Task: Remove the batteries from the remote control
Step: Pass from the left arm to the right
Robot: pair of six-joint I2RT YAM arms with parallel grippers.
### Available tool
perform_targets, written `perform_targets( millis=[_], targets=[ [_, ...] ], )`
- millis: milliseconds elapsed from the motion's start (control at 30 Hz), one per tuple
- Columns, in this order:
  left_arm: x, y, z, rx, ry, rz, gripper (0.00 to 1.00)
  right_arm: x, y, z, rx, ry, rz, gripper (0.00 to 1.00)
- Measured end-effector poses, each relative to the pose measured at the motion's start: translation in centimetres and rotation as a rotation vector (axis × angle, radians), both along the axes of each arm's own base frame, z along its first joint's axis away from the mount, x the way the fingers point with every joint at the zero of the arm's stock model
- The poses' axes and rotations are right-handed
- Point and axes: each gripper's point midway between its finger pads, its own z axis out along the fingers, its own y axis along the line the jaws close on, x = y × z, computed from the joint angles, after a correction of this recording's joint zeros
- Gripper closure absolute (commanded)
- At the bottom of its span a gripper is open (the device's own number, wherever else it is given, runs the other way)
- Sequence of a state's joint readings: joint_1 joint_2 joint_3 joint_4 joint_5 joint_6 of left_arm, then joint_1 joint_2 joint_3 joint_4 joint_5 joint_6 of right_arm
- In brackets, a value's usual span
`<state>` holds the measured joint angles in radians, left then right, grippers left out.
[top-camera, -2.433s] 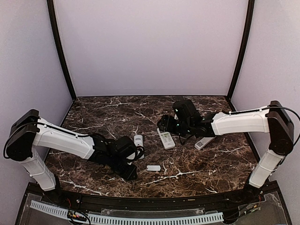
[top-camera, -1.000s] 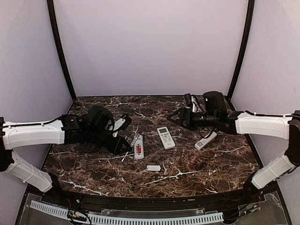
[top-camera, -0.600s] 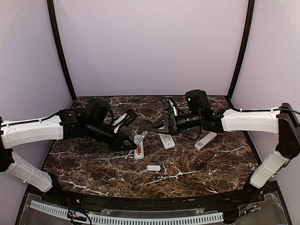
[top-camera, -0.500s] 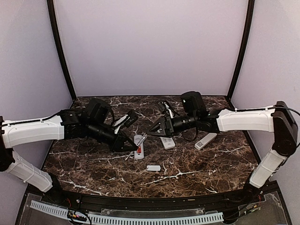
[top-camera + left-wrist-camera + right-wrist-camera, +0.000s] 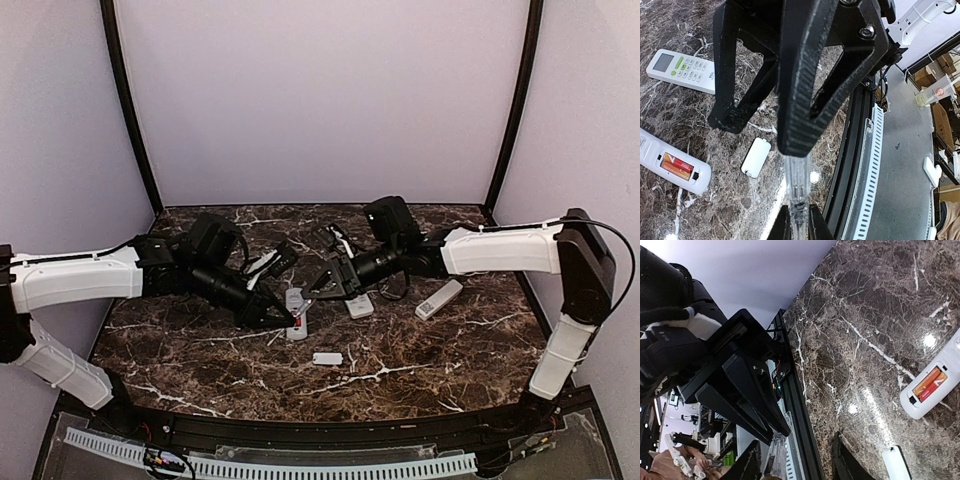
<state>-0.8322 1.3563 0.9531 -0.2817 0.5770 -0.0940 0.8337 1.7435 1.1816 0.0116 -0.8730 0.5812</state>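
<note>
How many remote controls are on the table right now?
3. The open remote, batteries showing, lies centre-left; the face-up remote is just right of it; the third remote sits farther right. More may be hidden.

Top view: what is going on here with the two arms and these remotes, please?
Two arms meet over a white remote that lies on the marble table with its back open. The red-orange batteries sit in the compartment, none taken out yet, and a small white cover lies nearby. The left fingers are shut on a thin clear stick; its other end reaches between the right fingers, which stand open.
</note>
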Motion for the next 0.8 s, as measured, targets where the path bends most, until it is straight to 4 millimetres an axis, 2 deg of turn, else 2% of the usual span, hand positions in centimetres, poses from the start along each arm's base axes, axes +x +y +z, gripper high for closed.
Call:
perform_targets(
  millis=[133, 367, 667, 800],
  targets=[
    [-0.1, 0.0, -0.4, 0.008, 0.010, -0.008, 1.00, -0.8, 0.4, -0.6, -0.019, 0.014, 0.053, 0.69],
    [-0.1, -0.1, -0.7, 0.014, 0.014, -0.016, 1.00, -2.6, 0.4, -1.4, -0.031, 0.061, 0.135, 0.74],
    [-0.3, -0.2, -1.1, 0.016, 0.025, -0.034, 1.00, -3.0, 0.5, -1.8, -0.031, 0.087, 0.169, 0.75],
    [-0.5, -0.2, -1.2, 0.018, 0.029, -0.041, 1.00, -3.1, 0.6, -1.7, -0.023, 0.090, 0.177, 0.82]
  ],
)
